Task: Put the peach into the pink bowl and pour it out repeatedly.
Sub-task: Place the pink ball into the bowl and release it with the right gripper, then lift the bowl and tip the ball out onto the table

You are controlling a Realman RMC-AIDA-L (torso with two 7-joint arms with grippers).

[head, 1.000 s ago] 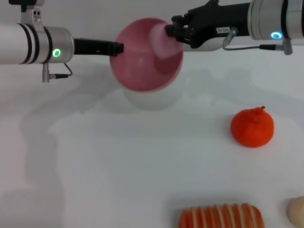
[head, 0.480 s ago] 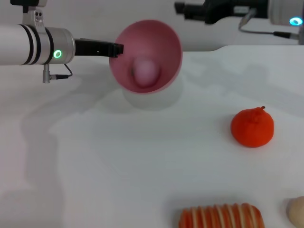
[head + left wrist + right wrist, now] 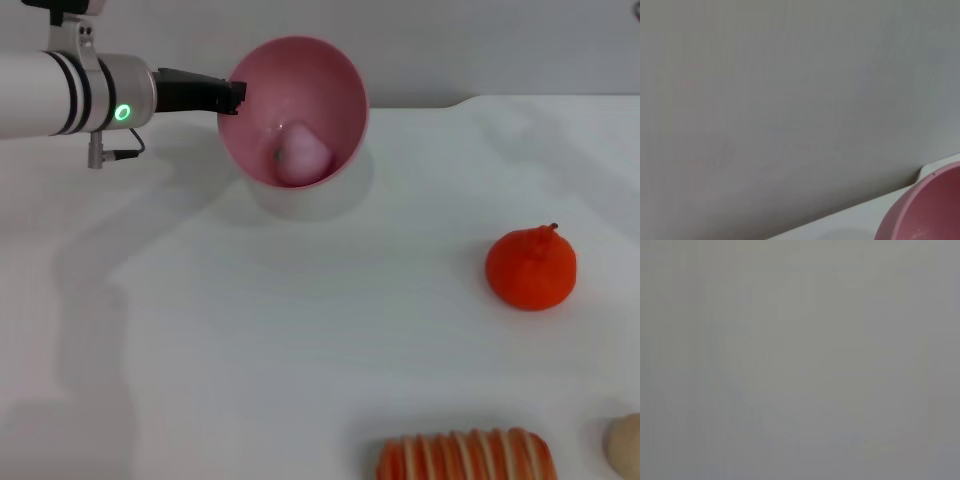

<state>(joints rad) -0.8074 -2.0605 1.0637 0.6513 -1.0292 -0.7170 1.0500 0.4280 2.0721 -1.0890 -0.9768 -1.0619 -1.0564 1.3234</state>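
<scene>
While the left gripper (image 3: 232,97) clamped the far-left rim of the tilted, deep pink plastic bowl (image 3: 330,90), the small pale pink peach (image 3: 303,157) inside risked spilling early if the rim slipped; the right gripper was out of sight.

We are shifting the pink bowl (image 3: 293,110) a little sideways.
Our right arm is gone from view, and the peach (image 3: 303,158) is now sitting inside the bowl.

Left gripper (image 3: 232,96) seemingly clamped, raised.

pink bowl (image 3: 927,210) cut off in left wrist view, sliced item (image 3: 465,456) & beige obj (image 3: 626,444) cropped in head view
</scene>
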